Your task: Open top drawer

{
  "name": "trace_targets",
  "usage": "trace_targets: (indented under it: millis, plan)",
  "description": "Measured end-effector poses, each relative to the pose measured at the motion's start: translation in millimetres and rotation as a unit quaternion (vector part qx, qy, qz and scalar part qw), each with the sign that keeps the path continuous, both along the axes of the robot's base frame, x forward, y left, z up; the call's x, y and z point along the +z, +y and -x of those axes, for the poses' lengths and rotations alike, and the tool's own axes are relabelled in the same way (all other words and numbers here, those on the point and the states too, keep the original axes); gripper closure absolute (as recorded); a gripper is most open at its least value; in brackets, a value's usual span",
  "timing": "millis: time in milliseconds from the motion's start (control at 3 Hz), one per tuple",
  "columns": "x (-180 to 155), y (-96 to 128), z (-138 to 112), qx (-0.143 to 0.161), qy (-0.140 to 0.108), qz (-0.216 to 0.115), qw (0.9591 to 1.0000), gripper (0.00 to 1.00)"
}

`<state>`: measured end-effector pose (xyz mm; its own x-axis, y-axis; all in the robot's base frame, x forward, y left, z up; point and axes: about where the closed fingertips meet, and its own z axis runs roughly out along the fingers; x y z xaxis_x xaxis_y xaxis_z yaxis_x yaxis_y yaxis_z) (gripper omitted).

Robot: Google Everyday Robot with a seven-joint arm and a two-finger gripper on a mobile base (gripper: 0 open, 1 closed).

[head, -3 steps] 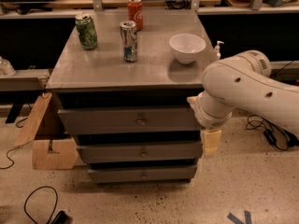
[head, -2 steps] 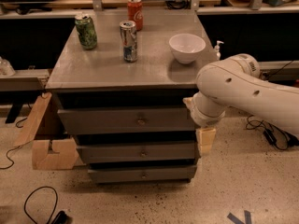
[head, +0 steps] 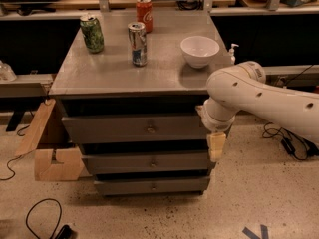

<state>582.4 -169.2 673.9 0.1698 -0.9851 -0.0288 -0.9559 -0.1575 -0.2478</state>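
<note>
The top drawer (head: 114,129) is the widest grey front, just under the cabinet's top, with a small round metal knob (head: 149,129) at its middle. It looks closed. Two narrower grey drawers (head: 144,162) sit below it. My gripper (head: 216,147), cream-coloured, hangs pointing down at the right end of the drawer fronts, well to the right of the knob and a little below it. The white arm (head: 264,96) reaches in from the right and hides the cabinet's right front corner.
On the grey cabinet top (head: 99,73) stand a green can (head: 92,33), a silver-blue can (head: 137,44), a red can (head: 144,14) and a white bowl (head: 199,50). A cardboard piece (head: 50,151) leans at the left. Cables (head: 40,218) lie on the floor.
The arm and gripper have shifted slightly left, closer to the cabinet's right front edge. The drawers have not moved.
</note>
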Motion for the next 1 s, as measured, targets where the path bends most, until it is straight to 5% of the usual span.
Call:
trace_targets:
  millis: [667, 1000]
  plan:
    - [-5, -10, -33, -0.017, -0.001, -0.004, 0.9998, 0.0]
    - [-8, -7, -33, -0.027, 0.002, -0.009, 0.9996, 0.17]
